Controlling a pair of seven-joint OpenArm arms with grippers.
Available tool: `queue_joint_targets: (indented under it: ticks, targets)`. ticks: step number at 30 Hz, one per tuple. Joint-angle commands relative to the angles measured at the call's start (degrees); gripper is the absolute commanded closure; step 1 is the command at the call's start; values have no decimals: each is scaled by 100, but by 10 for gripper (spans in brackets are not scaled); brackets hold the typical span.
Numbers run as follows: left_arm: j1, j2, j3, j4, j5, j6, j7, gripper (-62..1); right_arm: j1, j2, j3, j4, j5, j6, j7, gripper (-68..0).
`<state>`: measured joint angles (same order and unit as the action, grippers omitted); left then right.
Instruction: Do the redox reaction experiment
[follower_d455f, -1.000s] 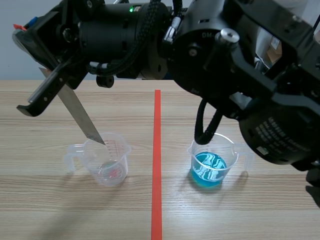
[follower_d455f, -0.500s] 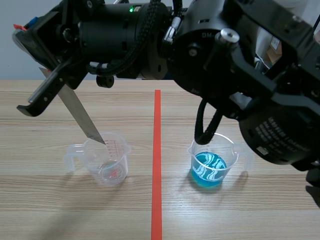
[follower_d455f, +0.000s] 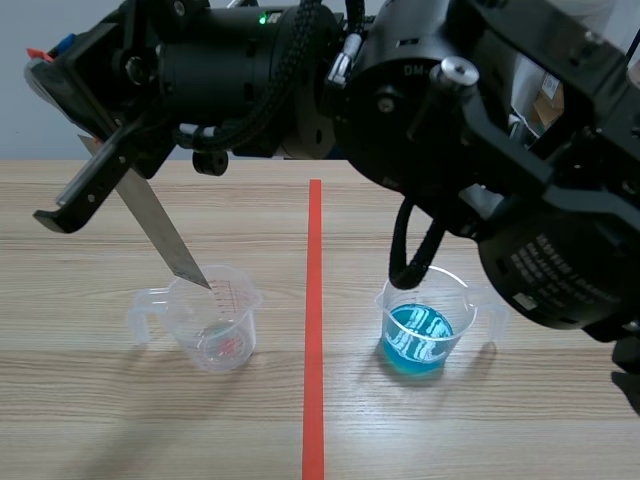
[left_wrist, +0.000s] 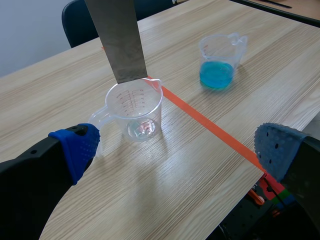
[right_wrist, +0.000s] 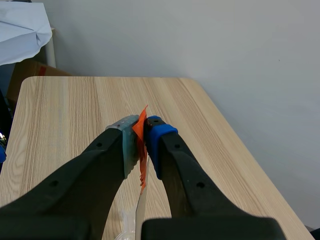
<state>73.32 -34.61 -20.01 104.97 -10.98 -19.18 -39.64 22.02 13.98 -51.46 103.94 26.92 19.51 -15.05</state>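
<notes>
Nearest to us, the left gripper (left_wrist: 177, 150) hangs on the handle side of the clear cup (left_wrist: 136, 112), its two thick black fingers spread wide apart with nothing between them. Their blue pads (left_wrist: 75, 149) are soft and dotted. The clear cup is thin see-through plastic, round, with a looped handle, a small pouring lip and red measuring marks printed up its wall. It stands upright on the table (left_wrist: 165, 200), whose top is pale wood-grain board. At the cup's bottom we see a little something with a reddish tinge, too faint to name. Above the cup a metal strip (left_wrist: 117, 35) slants down: flat, dull grey and straight-edged, with its lower end at the cup's rim; we cannot tell whether it touches. High above the cup, the right gripper (right_wrist: 141, 140) has its fingers pressed together on the strip's upper end, one grey-green pad and one blue pad pinching an orange tab (right_wrist: 142, 125) there. On the cup's lip side a flat orange-red tape line (left_wrist: 210, 125) runs just beside it. Past that line, well apart from the clear cup, stands a cup of blue liquid (left_wrist: 217, 70), the same clear plastic shape, partly filled.
</notes>
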Motion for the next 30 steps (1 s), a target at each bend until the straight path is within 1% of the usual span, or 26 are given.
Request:
queue_joint_targets:
  ticks: [1,9,12,16,19,23,27,30]
  targets:
    - [-17,46,26,28,-37,-4,-83,-623,96,-33,15,111,57,-13,103,-4]
    - [-17,46,26,28,-37,-4,-83,-623,83,-15,61,111,55,7,101,-4]
    - [-17,46,26,28,-37,-4,-83,-623,81,2,199,111,57,94,105,-5]
    - [-17,46,26,28,-37,-4,-83,-623,81,136,426,111,83,297,103,-5]
    - [-17,46,26,28,-37,-4,-81,-623,46,321,605,129,212,345,129,-5]
    - [-17,46,26,28,-37,-4,-81,-623,-52,686,940,289,483,741,254,-5]
    - [-17,46,26,28,-37,-4,-81,-623,-232,1095,1325,581,754,927,275,-5]
    - [-17,46,26,28,-37,-4,-83,-623,-428,1410,1652,730,911,1106,393,-5]
